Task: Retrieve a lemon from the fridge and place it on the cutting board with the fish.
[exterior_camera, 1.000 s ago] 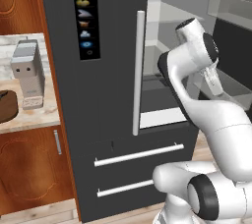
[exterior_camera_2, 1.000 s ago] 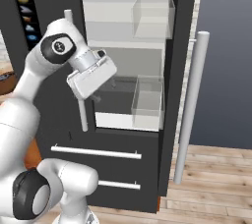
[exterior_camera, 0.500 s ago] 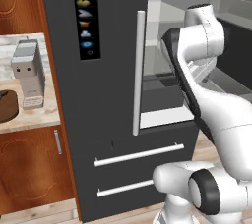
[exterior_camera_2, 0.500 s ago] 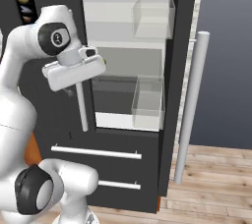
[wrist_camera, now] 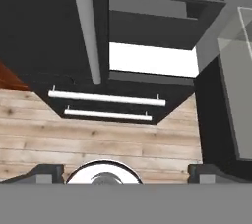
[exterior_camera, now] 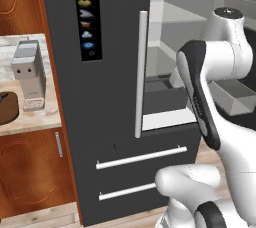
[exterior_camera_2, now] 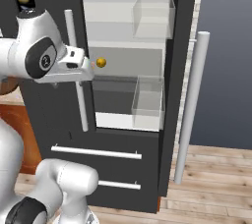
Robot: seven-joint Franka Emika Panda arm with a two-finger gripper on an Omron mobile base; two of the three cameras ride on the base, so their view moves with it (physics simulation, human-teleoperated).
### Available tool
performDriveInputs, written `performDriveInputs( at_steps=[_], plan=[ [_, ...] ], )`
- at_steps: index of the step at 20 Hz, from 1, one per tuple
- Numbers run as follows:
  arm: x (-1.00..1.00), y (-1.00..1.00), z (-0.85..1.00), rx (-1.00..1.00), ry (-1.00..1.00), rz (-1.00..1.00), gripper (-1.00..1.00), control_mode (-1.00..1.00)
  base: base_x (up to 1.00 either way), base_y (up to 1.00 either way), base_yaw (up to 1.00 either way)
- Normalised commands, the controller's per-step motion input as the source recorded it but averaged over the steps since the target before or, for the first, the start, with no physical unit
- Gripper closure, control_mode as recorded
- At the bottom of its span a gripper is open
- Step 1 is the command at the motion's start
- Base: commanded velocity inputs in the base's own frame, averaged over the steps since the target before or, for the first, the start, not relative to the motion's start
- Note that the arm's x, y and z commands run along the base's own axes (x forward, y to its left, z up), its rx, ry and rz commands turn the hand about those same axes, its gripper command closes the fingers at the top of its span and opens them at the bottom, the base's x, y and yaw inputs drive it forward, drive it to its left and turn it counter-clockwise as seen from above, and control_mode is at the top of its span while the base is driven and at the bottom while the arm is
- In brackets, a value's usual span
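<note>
Lemon (exterior_camera_2: 101, 62) on a shelf inside the open fridge (exterior_camera_2: 123, 46), just beside the gripper (exterior_camera_2: 88, 66). Gripper in front of the fridge opening; grip state impossible to tell.

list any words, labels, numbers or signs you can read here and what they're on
No words, brand names or numbers are readable.
Fridge black icon panel: a column of small pictogram signs, no lettering.
Small grey appliance on the counter: a pale patch at its base, too blurred to read.
</note>
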Motion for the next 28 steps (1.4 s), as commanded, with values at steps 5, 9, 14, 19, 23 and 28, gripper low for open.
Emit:
performDriveInputs(
  at_steps=[5,9,14,19,23,28],
  plan=[
    [-0.03,0.52,0.16,-0.05,-0.33,-0.07,-1.00,-1.00,0.00,0.00,0.00],
    [0.15,0.48,0.05,0.18,-0.05,0.00,-1.00,-1.00,0.00,0.00,0.00],
    [0.32,0.43,0.00,0.05,-0.07,-0.01,-1.00,-1.00,0.00,0.00,0.00],
    [0.45,0.11,0.01,0.00,-0.05,0.00,-1.00,-1.00,0.00,0.00,0.00],
    [0.53,-0.12,0.02,0.02,-0.02,0.05,-1.00,-1.00,0.00,0.00,0.00],
    [0.80,0.00,-0.04,0.04,0.00,0.11,-1.00,-1.00,0.00,0.00,0.00]
  ],
)
